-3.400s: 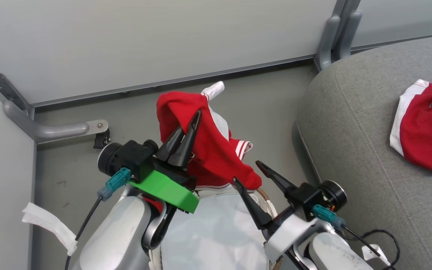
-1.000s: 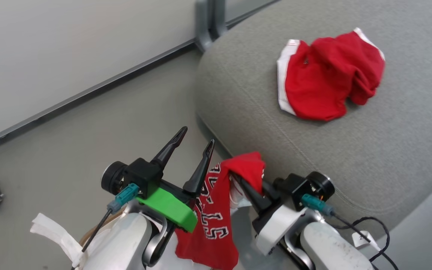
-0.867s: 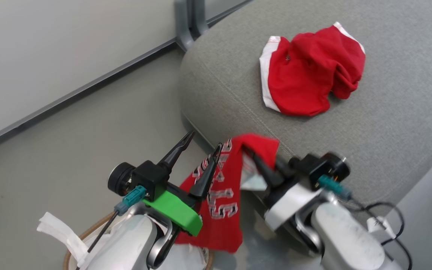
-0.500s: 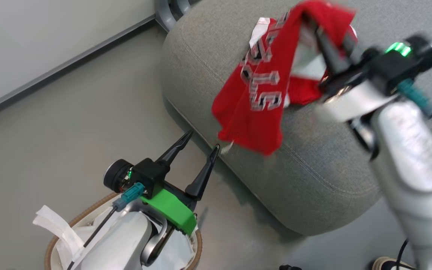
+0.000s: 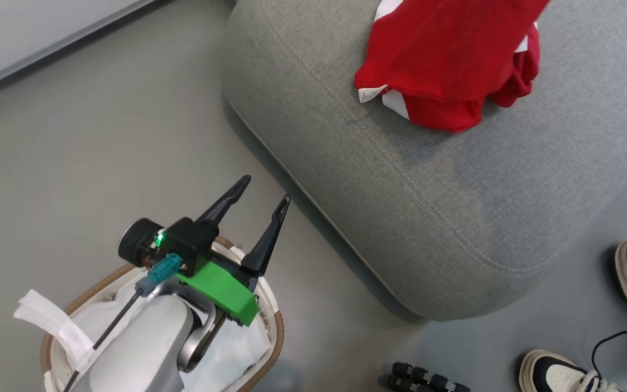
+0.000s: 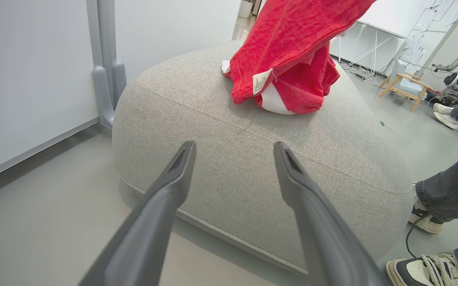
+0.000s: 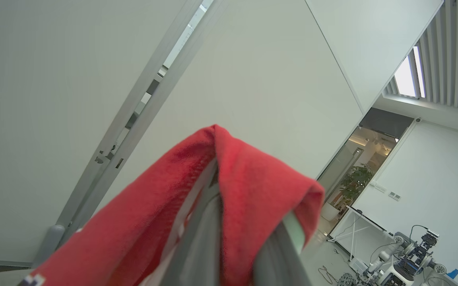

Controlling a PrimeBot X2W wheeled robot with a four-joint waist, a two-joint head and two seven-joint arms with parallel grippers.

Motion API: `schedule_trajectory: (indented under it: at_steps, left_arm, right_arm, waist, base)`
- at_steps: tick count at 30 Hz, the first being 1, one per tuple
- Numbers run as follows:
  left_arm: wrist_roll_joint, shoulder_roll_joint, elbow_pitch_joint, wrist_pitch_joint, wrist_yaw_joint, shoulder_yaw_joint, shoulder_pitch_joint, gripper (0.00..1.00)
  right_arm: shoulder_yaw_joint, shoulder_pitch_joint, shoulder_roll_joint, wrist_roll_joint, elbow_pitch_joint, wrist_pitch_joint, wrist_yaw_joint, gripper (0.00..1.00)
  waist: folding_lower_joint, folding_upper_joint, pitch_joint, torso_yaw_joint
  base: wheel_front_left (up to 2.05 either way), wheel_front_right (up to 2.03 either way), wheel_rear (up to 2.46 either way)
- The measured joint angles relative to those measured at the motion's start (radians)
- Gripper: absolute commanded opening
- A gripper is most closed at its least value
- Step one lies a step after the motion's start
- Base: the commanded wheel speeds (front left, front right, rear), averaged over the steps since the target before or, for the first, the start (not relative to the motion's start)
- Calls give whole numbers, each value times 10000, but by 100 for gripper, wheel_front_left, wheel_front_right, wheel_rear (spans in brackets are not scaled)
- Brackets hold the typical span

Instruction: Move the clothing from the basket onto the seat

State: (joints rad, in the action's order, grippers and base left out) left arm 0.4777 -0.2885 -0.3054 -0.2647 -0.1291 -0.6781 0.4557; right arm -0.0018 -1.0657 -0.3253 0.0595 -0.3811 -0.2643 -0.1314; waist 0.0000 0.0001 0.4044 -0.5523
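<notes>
The clothing (image 5: 444, 43) hanging over the seat (image 5: 400, 207) runs off the head view's top edge and covers most of the red-and-white piece (image 5: 444, 117) beneath it; in the right wrist view its fabric drapes over the right gripper (image 7: 233, 214), hiding the fingertips. The left arm (image 5: 139, 348) covers much of the basket (image 5: 272, 337), whose near side the bottom edge cuts, like a person's shoe (image 5: 558, 373) and a dark ridged object (image 5: 425, 378) too partial to identify.
</notes>
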Motion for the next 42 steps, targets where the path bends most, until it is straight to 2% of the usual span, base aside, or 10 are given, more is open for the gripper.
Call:
schedule_trajectory:
  at_steps: [5, 10, 11, 12, 13, 14, 22, 30, 35, 42]
  left_arm:
    - [6, -115, 27, 0, 0, -35, 324, 100]
    - [36, -165, 25, 0, 0, -52, 478, 100]
    - [40, -159, 17, 0, 0, -54, 480, 100]
    - [58, -151, 6, 0, 0, -27, 481, 100]
    - [82, -150, -2, 0, 0, -15, 484, 100]
    - [104, -150, -12, 0, 0, -17, 487, 100]
    - [136, -140, -222, 0, 0, 303, 379, 100]
    - [105, 52, -364, 0, 0, 918, -106, 100]
    - [-54, 270, -439, 0, 0, 1417, -430, 100]
    - [-633, 765, -458, -2, 0, 2721, -891, 100]
  right_arm:
    - [-780, 157, 255, 472, -922, -2, 0, 0]
    - [-1229, 1085, 769, 1016, -2234, 0, 0, 0]
    - [-1229, 1253, 842, 1104, -2529, 0, 0, 15]
    - [-1275, 1451, 930, 1126, -2744, 0, 0, 38]
    - [-1312, 1626, 980, 1175, -2871, 0, 0, 81]
    - [-1321, 1825, 1001, 1264, -3039, 0, 0, 100]
    - [-1847, 3451, 1404, 1147, -3206, 0, 0, 100]
    - [-1791, 5229, 1848, 972, -2874, 0, 0, 100]
    - [-1120, 5844, 2023, 500, -2550, 0, 0, 100]
    - [353, 6062, 2376, -334, -1139, 0, 0, 100]
  waist:
    - [0, -1, 445, 238]
    - [1, -1, 801, 518]
    - [1, -1, 845, 581]
    - [1, -1, 884, 639]
    - [1, -1, 912, 682]
    - [1, -1, 940, 729]
    - [1, -1, 814, 712]
    - [0, -1, 337, 570]
    - [0, -1, -36, 652]
    - [0, -1, -386, 1238]
  base:
    - [0, 0, 0]
    - [0, 0, 0]
    - [0, 0, 0]
    - [0, 0, 0]
    - [0, 0, 0]
    - [0, 0, 0]
    - [0, 0, 0]
    - [0, 0, 0]
    - [0, 0, 0]
    - [0, 0, 0]
